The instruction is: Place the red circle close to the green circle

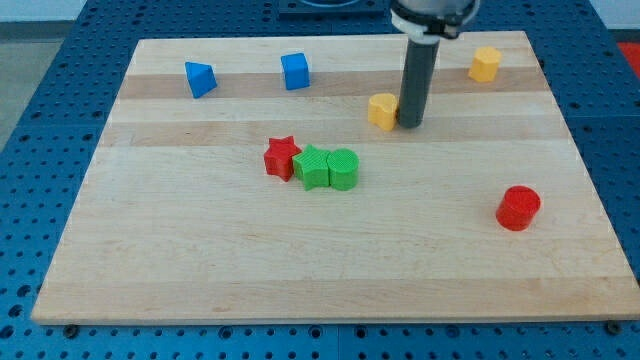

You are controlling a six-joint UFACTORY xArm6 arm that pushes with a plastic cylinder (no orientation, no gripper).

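Observation:
The red circle lies on the wooden board at the view's right, below the middle. The green circle lies near the board's centre, touching a green star on its left. My tip is on the board above and between the two circles, well apart from both, right next to a yellow block on its left.
A red star touches the green star's left side. A blue triangular block and a blue cube lie at the view's top left. A second yellow block lies at the top right.

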